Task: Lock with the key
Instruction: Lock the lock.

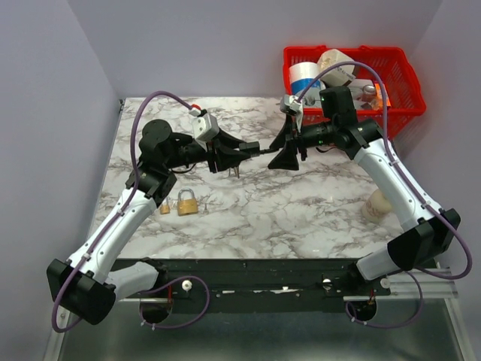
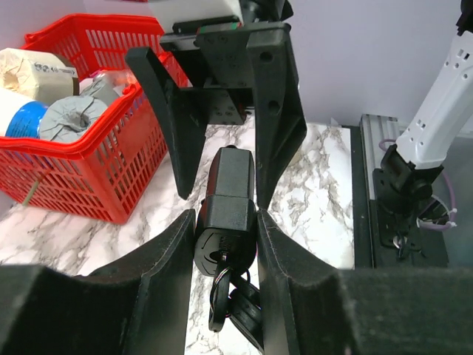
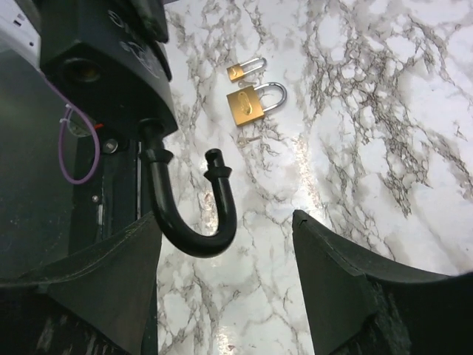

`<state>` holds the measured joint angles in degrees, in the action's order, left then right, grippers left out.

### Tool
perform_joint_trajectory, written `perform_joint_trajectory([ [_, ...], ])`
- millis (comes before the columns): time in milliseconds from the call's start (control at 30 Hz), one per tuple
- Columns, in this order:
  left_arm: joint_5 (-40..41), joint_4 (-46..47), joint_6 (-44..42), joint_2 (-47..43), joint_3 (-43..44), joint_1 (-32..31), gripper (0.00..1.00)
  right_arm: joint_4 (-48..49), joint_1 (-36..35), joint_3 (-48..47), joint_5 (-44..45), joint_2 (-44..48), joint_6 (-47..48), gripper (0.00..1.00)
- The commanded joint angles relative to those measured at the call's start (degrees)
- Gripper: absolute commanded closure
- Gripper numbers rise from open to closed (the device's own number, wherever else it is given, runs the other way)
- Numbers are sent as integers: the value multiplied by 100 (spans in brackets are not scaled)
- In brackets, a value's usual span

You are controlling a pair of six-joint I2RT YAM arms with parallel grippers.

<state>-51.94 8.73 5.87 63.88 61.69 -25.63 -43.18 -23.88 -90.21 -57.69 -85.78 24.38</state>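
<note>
Top view: at 1 o'clock a red basket [image 1: 402, 90] holds tape rolls [image 1: 307, 75]; 2 brass padlocks [image 1: 187, 203] lie on the tabletop [image 1: 301, 218] at 8 o'clock.

Left wrist view: the left gripper [image 2: 225, 222] has its jaws clamped on a black padlock [image 2: 225, 196], the key [image 2: 235, 305] hanging from its underside at 6 o'clock.

Right wrist view: the right gripper [image 3: 225, 222] has jaws apart, either side of the open shackle [image 3: 192, 244].

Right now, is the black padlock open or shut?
Open: the black padlock has one shackle end free, out of its body.
</note>
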Motion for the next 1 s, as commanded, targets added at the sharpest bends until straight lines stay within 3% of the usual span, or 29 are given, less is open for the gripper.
perform_joint_trajectory([
  [0,-255,639,151,-253,141,-12,100,380,85,206,171,289,-179,24],
  [167,-308,691,230,-200,106,-12,100,951,76,364,-22,527,-399,39],
  [267,-299,744,292,-139,98,-4,100,899,76,251,-207,466,-487,44],
  [367,-273,832,406,-104,71,-12,100,750,68,250,-322,430,-364,55],
  [633,-334,902,547,2,71,-12,100,521,-47,171,-348,465,-12,55],
  [667,-325,920,556,2,62,-12,100,495,-64,153,-348,457,40,58],
  [767,-255,928,547,11,27,14,100,319,-64,74,-348,430,171,84],
  [800,-246,911,538,19,36,5,100,267,-64,48,-339,404,198,99],
  [900,-220,841,459,46,27,40,100,187,-64,-49,-269,378,190,99],
  [967,-324,517,75,37,71,66,88,126,-64,-188,-173,378,181,99],
])
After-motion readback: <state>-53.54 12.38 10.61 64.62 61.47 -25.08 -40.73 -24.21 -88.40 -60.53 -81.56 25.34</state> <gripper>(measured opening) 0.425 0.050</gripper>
